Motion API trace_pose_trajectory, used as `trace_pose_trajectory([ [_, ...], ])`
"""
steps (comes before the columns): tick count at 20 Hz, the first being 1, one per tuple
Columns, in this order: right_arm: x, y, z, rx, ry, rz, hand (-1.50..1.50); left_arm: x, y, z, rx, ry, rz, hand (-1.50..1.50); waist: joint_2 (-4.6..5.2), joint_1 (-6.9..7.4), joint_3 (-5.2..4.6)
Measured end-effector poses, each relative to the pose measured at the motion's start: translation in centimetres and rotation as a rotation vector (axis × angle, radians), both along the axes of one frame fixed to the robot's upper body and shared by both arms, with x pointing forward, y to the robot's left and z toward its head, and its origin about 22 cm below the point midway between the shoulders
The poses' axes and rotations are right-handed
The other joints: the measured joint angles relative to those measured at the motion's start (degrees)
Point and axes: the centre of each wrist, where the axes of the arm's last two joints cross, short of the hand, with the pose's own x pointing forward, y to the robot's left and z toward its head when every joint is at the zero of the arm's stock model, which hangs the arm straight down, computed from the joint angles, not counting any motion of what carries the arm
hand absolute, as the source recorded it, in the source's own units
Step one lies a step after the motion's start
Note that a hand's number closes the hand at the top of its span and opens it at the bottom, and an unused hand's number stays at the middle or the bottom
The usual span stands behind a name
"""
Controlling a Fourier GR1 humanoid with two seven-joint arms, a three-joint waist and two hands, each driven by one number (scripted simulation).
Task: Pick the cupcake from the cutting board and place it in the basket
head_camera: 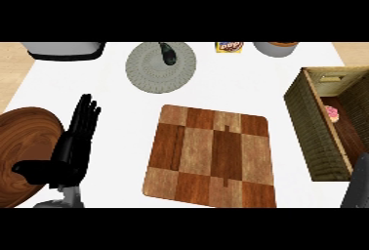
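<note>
Now, cutting board (209,156): bare, nothing left on it for you to pick.
Basket (304,124): the cupcake (332,114) sits inside, near the left wall; your right forearm (358,188) beside it could knock that wall.
Left hand (75,139): fingers straight, spread, holding nothing, resting at left.
Right hand: out of view.
Cupcake: a jolt to the basket might tip it.

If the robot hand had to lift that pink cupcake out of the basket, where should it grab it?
Probably from straight above, closing on the cupcake round its sides below the pink top. The basket has tall woven walls blocking sideways approaches, and the cupcake sits close to the wall nearest the cutting board, leaving little finger room there.
</note>
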Motion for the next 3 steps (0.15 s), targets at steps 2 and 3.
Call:
trace_pose_trajectory([
  [2,-1.7,0.9,0.5,-0.012,-0.026,0.031,-1.50,0.0,0.2,0.1,0.004,-0.002,0.003,0.00,0.01,-0.06,0.01],
  [3,-2.5,1.4,0.8,-0.022,-0.039,0.044,-1.50,0.0,0.3,0.1,0.002,0.000,0.004,0.00,0.02,-0.06,0.01],
])
